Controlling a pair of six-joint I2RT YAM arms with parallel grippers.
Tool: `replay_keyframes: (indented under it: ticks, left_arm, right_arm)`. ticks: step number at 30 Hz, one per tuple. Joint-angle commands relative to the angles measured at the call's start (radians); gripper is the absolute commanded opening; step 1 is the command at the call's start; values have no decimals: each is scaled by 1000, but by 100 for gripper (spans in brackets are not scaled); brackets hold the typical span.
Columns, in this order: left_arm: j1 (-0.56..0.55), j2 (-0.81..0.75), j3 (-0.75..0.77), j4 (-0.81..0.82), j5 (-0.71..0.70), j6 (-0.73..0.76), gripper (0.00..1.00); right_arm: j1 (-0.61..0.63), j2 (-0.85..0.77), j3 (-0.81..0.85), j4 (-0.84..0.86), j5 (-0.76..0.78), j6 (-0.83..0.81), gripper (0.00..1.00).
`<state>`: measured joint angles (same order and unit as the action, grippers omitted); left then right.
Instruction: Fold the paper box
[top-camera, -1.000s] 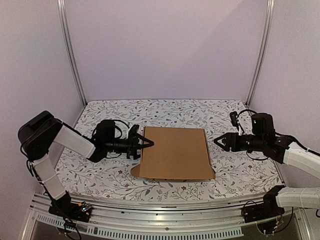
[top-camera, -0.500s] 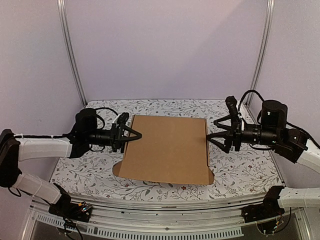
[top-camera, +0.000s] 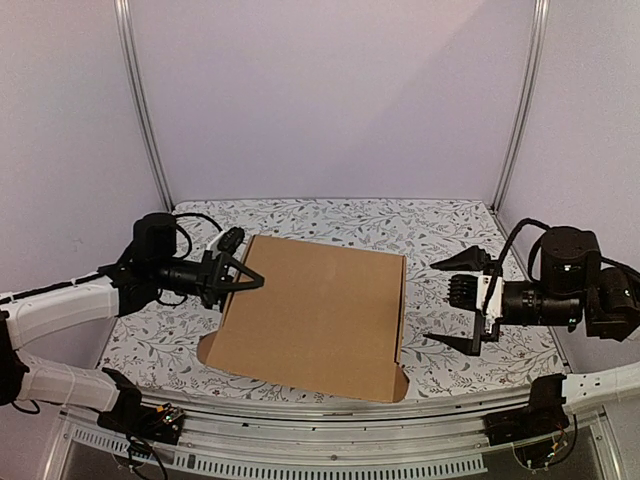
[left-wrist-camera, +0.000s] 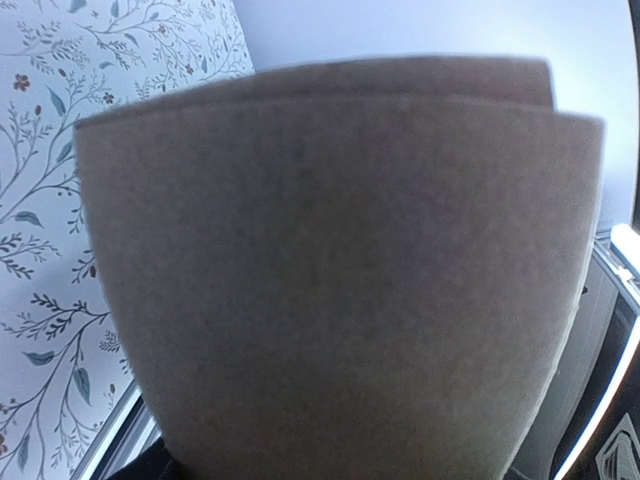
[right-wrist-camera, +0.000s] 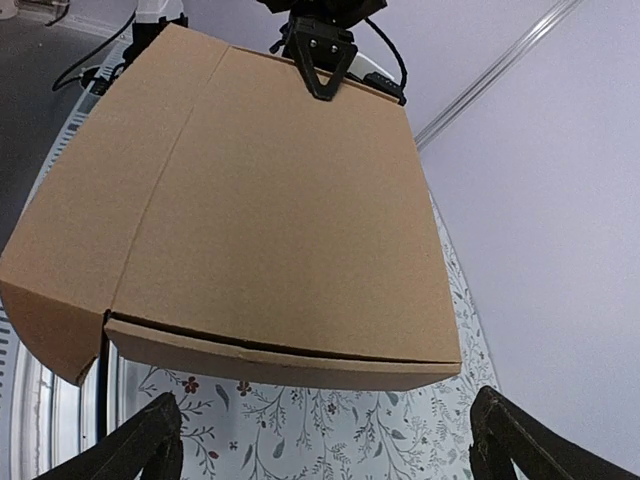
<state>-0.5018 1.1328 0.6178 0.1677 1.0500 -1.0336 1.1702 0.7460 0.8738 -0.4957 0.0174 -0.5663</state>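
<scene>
Left gripper (top-camera: 243, 280) clenched on left edge of paper box (top-camera: 315, 315). Box brown, not fully folded shut, over middle of floral table (top-camera: 450, 225), turned slightly. Right gripper (top-camera: 430, 301) released, fingers spread wide, to right of box, apart, not touching it.

- Your table (top-camera: 150, 345) is covered by a pale cloth (top-camera: 440, 225) printed with grey leafy sprigs and small red flowers.
- The paper box (top-camera: 315, 310) is over its middle; you cannot tell whether it touches the cloth.
</scene>
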Motion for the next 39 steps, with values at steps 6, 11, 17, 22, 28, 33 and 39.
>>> replay_keyframes:
  ticks: [6,11,17,22,28,33,39]
  left_arm:
    - [23,-12,61,-115,61,80,38]
    - [23,-24,53,-116,77,79,38]
    - [23,-33,42,-114,87,93,38]
    - [23,-23,39,-107,107,102,38]
    - [23,-23,40,-102,130,107,38]
    - [23,-26,47,-118,143,122,37]
    - [24,-38,56,-148,144,142,37]
  right_arm:
    - [305,43,-159,183,623,-646,99]
    - [333,65,-246,384,624,-817,99]
    - [376,131,-313,670,668,-946,99]
    - [394,209,-317,760,658,-986,99]
    - [400,245,-313,800,661,-994,99]
    - [405,257,-322,732,679,-989,99]
    - [410,229,-344,678,720,-976,99]
